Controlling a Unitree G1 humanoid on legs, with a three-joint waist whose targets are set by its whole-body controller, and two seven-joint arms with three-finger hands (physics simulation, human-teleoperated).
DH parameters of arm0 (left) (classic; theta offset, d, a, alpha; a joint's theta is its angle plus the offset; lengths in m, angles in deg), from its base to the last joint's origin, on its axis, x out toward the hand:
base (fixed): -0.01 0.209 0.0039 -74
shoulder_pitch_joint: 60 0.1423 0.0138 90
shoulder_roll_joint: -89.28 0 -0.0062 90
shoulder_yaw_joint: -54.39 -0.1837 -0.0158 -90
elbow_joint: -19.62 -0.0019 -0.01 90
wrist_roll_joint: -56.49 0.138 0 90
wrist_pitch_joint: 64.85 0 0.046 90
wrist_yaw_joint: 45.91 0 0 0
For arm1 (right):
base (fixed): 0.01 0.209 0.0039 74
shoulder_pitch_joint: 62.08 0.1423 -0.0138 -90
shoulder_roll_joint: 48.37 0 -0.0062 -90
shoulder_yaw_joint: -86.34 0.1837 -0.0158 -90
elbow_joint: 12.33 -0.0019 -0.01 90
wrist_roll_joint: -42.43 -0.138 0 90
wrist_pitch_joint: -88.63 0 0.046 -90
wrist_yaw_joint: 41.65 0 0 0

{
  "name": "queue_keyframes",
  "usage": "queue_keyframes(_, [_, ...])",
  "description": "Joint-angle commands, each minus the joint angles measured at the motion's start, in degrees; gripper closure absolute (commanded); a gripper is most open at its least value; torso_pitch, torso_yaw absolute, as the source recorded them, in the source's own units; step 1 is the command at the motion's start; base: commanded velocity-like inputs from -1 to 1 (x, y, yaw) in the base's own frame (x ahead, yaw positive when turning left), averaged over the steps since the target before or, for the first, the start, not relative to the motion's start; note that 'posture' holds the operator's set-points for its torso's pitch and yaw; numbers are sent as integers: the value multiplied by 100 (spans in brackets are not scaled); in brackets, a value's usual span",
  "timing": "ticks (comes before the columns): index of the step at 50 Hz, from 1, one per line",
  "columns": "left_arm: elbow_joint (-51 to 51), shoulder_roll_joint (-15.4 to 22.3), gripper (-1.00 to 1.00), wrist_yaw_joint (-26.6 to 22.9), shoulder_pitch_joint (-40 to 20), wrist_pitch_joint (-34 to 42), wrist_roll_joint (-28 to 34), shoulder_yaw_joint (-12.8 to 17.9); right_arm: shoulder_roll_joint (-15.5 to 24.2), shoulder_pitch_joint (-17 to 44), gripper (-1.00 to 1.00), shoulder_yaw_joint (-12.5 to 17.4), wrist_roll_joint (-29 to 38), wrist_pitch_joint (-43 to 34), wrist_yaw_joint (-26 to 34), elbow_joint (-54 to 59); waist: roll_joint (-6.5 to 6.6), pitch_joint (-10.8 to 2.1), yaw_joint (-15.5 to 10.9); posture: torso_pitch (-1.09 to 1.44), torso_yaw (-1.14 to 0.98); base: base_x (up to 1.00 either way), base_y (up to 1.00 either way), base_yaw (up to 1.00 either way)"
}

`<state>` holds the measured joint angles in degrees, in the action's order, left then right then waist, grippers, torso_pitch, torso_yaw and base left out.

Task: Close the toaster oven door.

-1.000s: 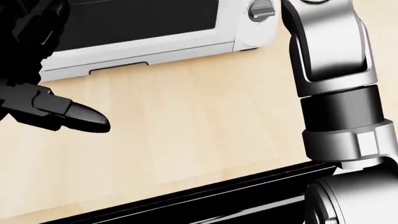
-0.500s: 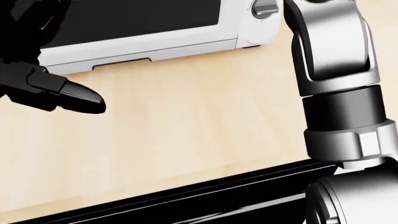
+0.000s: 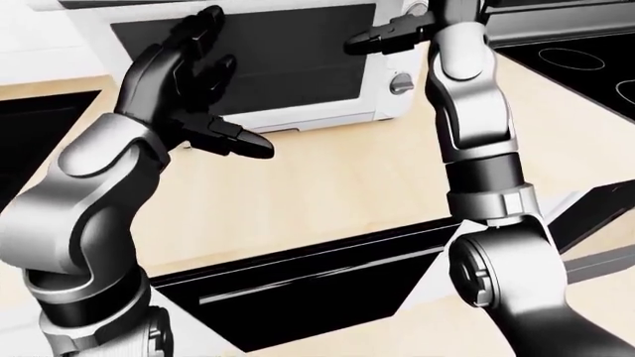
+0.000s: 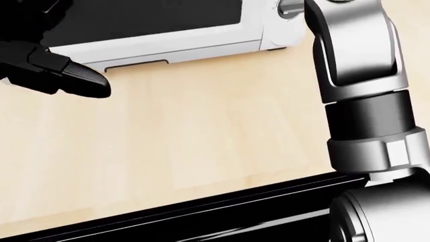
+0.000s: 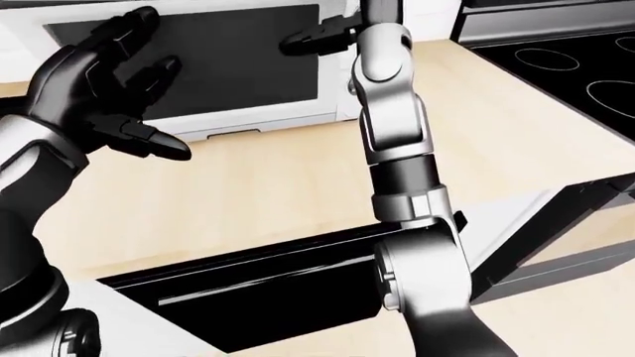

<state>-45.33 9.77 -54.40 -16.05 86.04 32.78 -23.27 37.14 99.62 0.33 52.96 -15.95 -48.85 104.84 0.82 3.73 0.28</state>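
**A:** Where was the toaster oven?

**B:** The white toaster oven (image 3: 298, 67) sat at the upper centre of the left-eye view, on the pale wood counter (image 3: 327, 186). Its dark glass door (image 3: 248, 56) stood upright against the body, with a knob (image 3: 401, 83) at its right.

**A:** And the hands?

**B:** The black left hand (image 3: 184, 82) was at upper left, fingers spread wide before the door, the thumb pointing right. The right hand (image 3: 392, 36) was at the top, fingers extended leftward over the door's upper right corner. A black stove (image 5: 566, 67) lay at far right.
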Motion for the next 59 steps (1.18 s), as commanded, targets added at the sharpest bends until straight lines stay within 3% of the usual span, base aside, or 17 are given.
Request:
queue_keyframes(1, [136,118,-100,144,-289,-459,217,231,60,240,-100,29,8,131,-21,-173,18,-194,-3,0,0,0,0,0])
queue_keyframes(59, [-2191,128,-100,-606,-1018,-1716,1002,22,100,173,-100,43,-22,129,-62,-185,-17,-194,-8,0,0,0,0,0])
